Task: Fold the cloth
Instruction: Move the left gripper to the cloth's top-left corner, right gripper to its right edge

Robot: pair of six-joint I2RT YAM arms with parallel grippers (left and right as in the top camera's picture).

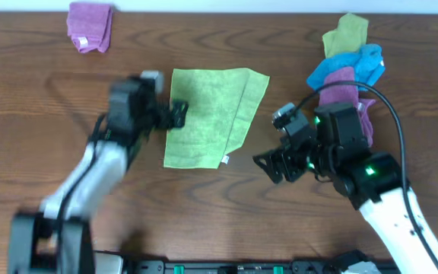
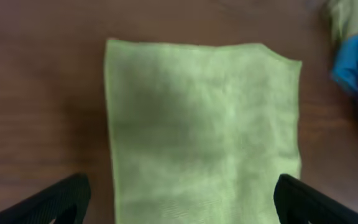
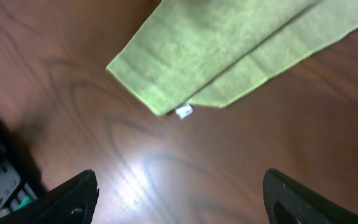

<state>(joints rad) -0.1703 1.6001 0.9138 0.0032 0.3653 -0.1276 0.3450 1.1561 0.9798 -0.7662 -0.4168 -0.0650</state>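
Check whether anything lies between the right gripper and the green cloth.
Nothing visible does. In the right wrist view only bare table lies between the open right gripper and the green cloth, whose near corner carries a white tag. The pile of coloured cloths sits off to the side, outside that path.

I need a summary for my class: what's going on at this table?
Two robot arms are working on a green cloth, which lies folded over once on the table. The left gripper is open at the cloth's left edge; the right gripper is open over bare wood near its tagged corner, holding nothing. A pile of cloths sits at the right.
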